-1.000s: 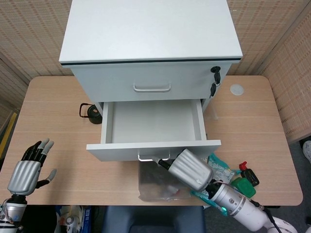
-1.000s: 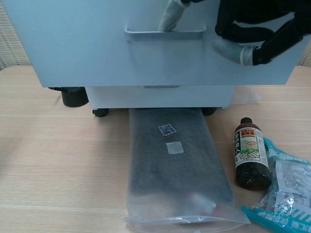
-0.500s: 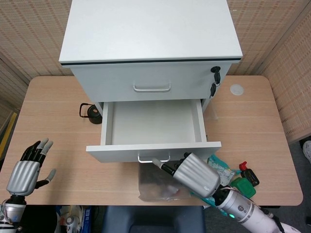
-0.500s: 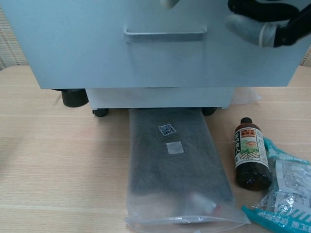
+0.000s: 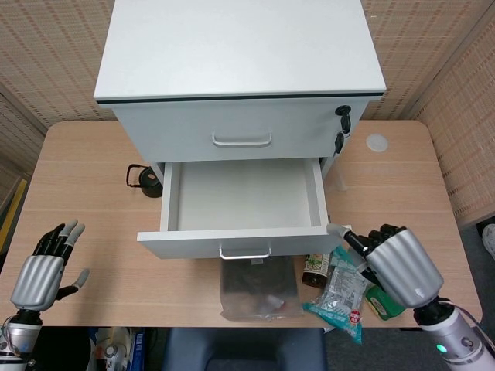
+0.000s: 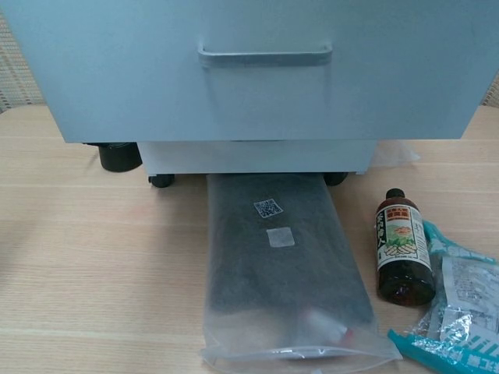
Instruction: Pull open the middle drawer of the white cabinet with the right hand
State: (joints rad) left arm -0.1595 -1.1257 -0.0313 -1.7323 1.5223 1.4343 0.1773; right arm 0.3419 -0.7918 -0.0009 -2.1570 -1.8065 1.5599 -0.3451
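The white cabinet (image 5: 240, 54) stands at the back of the table. Its middle drawer (image 5: 244, 197) is pulled far out and is empty inside; its front panel (image 6: 257, 86) with a metal handle (image 6: 265, 56) fills the top of the chest view. My right hand (image 5: 394, 263) hovers to the right of the drawer front, apart from it, fingers mostly curled and holding nothing. My left hand (image 5: 42, 270) hovers open near the table's front left edge. Neither hand shows in the chest view.
A clear bag with dark cloth (image 6: 281, 265) lies under the drawer front. A brown bottle (image 6: 403, 245) and teal snack packets (image 6: 456, 312) lie right of it. A black kettle-like object (image 5: 143, 179) sits left of the cabinet, a white disc (image 5: 377, 142) right.
My right hand has let go of the drawer handle and moved right and away from it. The drawer stays pulled out. The left hand has not moved.
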